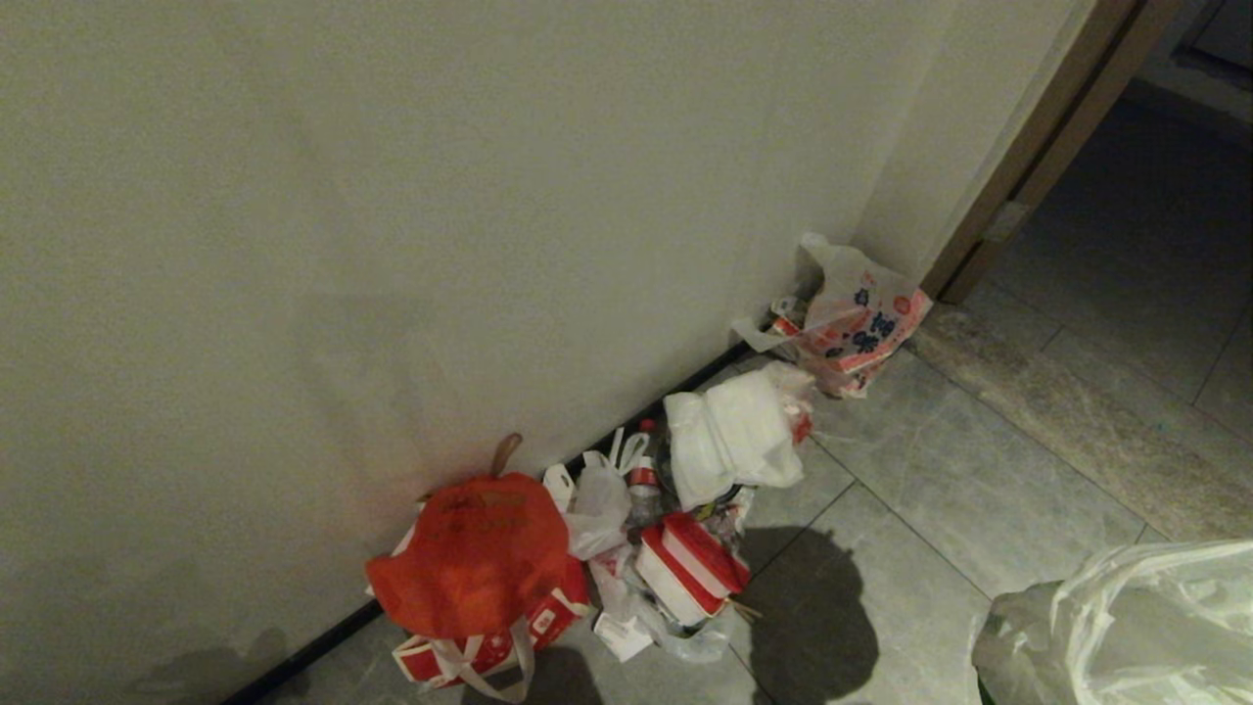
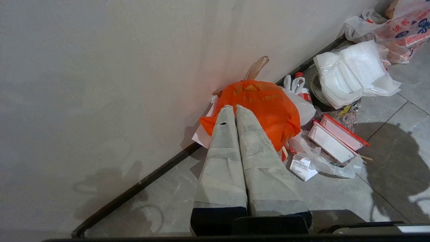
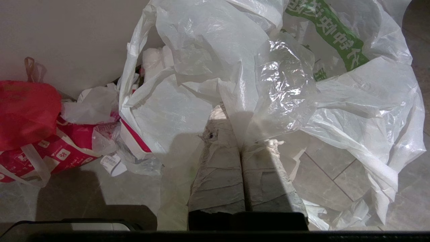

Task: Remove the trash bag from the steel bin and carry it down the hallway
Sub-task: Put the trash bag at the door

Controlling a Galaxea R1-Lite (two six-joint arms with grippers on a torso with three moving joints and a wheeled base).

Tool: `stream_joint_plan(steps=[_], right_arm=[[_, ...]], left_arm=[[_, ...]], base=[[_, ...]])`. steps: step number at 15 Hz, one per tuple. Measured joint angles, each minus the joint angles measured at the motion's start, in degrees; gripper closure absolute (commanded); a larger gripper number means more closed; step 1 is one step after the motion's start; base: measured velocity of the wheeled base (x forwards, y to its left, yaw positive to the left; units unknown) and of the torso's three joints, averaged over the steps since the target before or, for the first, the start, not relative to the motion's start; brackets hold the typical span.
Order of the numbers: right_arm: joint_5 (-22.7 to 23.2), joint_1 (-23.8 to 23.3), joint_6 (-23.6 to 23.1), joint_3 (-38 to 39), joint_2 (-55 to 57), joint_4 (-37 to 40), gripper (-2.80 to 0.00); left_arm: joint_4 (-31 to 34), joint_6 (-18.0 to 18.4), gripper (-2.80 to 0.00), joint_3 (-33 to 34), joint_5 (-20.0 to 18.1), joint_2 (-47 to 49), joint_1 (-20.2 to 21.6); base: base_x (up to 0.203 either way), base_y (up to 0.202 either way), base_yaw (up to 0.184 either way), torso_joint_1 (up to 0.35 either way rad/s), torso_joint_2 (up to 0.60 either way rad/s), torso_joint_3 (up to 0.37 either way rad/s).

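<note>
**Bag out of bin, hanging from right gripper by a rubbish pile**

The bag (image 3: pixel 268 87) is thin crinkled whitish film with green print. By the look of it: very light, fully limp, slippery, tears easily on a snag. It billows wide, so it will swing and could drag on the floor (image 1: pixel 959 470). Best hold is a bunched handful of film near the mouth, not a single layer. That is roughly the grip now: the right gripper (image 3: pixel 240 137) has its jaws clamped together with film pinched between them and draped over the tips. In the head view the bag shows at the lower right corner (image 1: pixel 1126 627), just above the tiles. No steel bin in any view.

The left gripper (image 2: pixel 235 109) hangs idle with jaws pressed together, nothing in them, above the orange bag (image 2: pixel 262 104).

Counts:
- trash bag: one
- orange bag: one, against the wall (image 1: pixel 392 196)
- printed red-and-white bags: two, one under the orange bag (image 1: pixel 470 651), one by the door frame (image 1: pixel 857 323)
- white foam wad (image 1: pixel 734 431): one
- red-lidded boxes (image 1: pixel 685 568): two, stacked side by side
- bottle with red cap (image 1: pixel 643 470): one
- small white bag (image 1: pixel 597 499): one
- loose receipt (image 2: pixel 302 166): one
</note>
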Motion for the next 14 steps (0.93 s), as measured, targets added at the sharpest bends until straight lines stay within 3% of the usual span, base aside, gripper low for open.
stream_joint_plan(steps=[14], right_arm=[[0.0, 0.02, -0.06, 0.0, 0.0, 0.02, 0.0]], left_arm=[[0.0, -0.01, 0.0, 0.02, 0.01, 0.0, 0.0]], base=[[0.0, 0.0, 0.0, 0.0, 0.0, 0.0]])
